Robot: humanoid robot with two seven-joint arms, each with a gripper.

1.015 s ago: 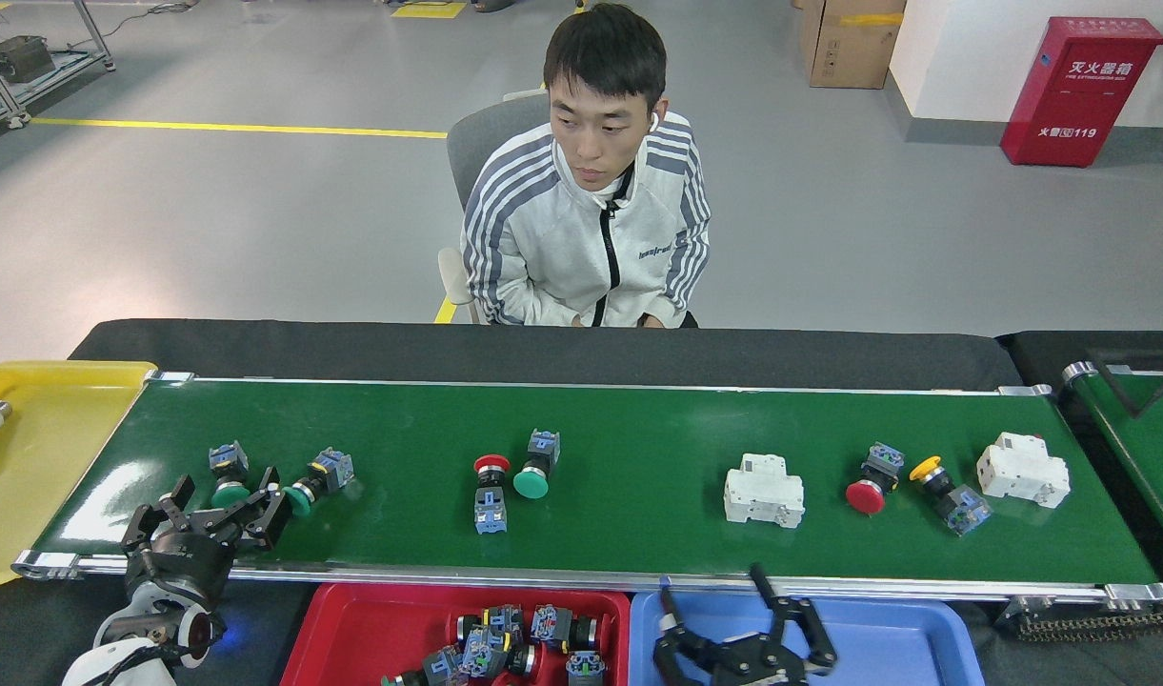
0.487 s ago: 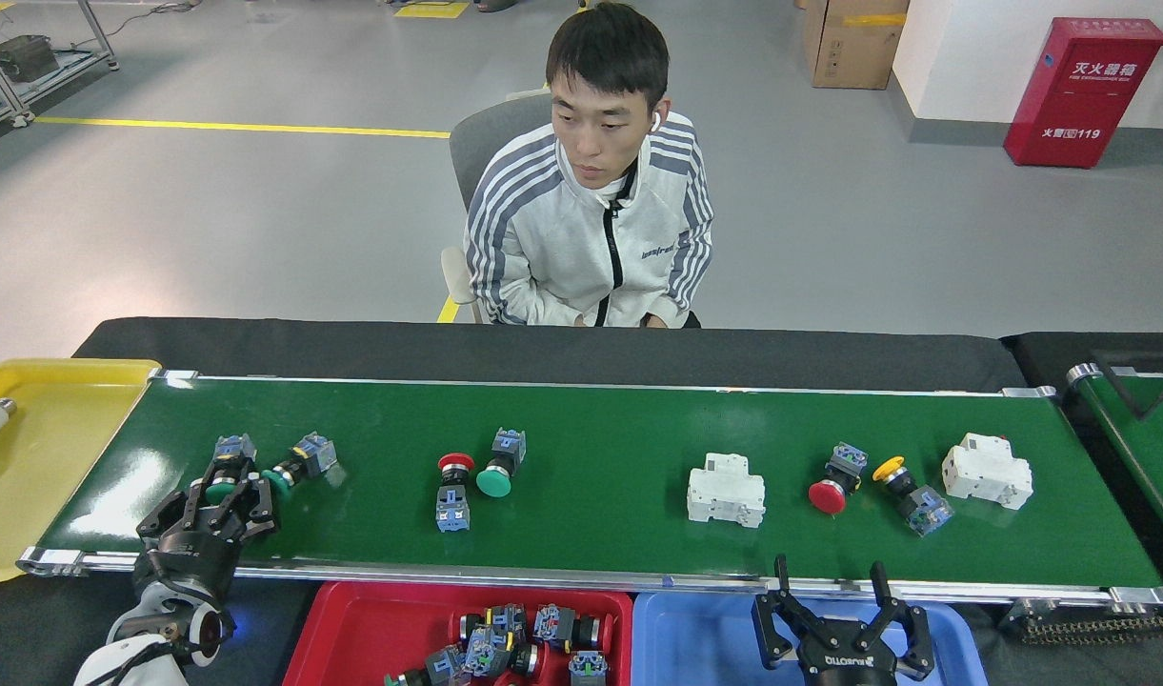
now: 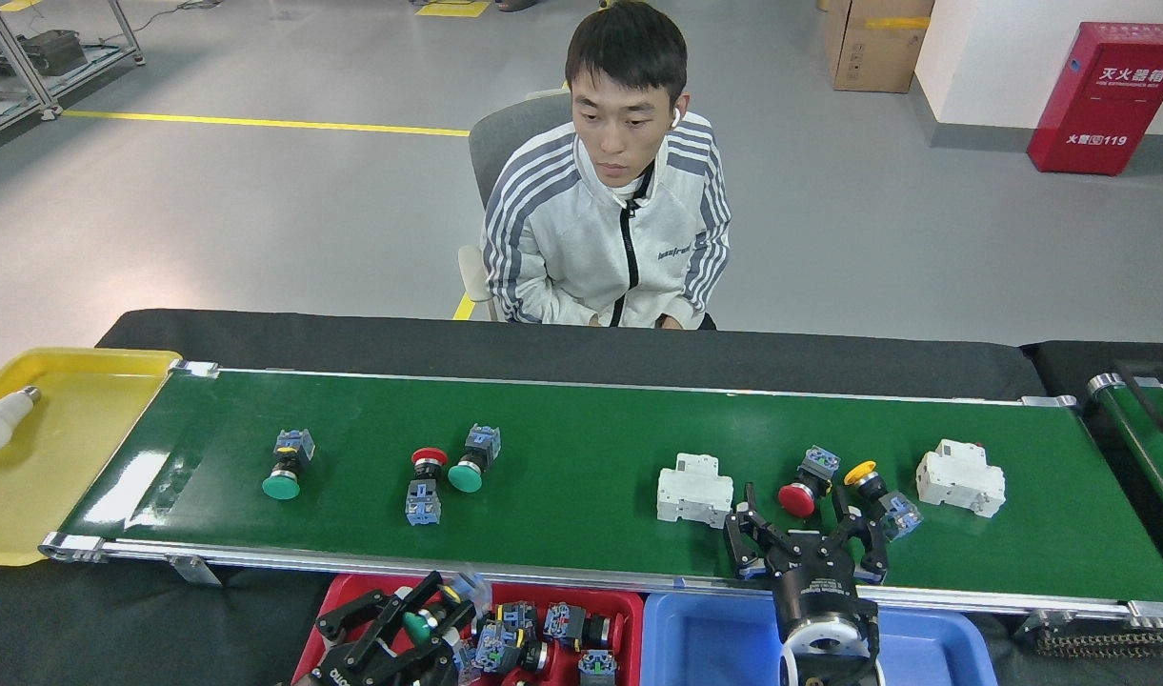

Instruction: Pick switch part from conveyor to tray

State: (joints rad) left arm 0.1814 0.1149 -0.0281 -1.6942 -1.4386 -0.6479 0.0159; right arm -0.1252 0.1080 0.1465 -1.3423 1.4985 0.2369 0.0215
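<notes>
Head view: left gripper [image 3: 419, 624] clamps green switch part [image 3: 414, 626] above red tray [image 3: 629, 610].

Both grippers, left [image 3: 419, 624] and right [image 3: 805, 534], are black, with linked metal fingers [image 3: 745, 530].

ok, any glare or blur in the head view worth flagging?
Head view: a white ceiling-light glare patch on the conveyor at its left end, near the yellow tray; belt parts sharp with soft, short shadows; left gripper cropped by the bottom edge; straight edges bow slightly, as with a wide lens.
</notes>
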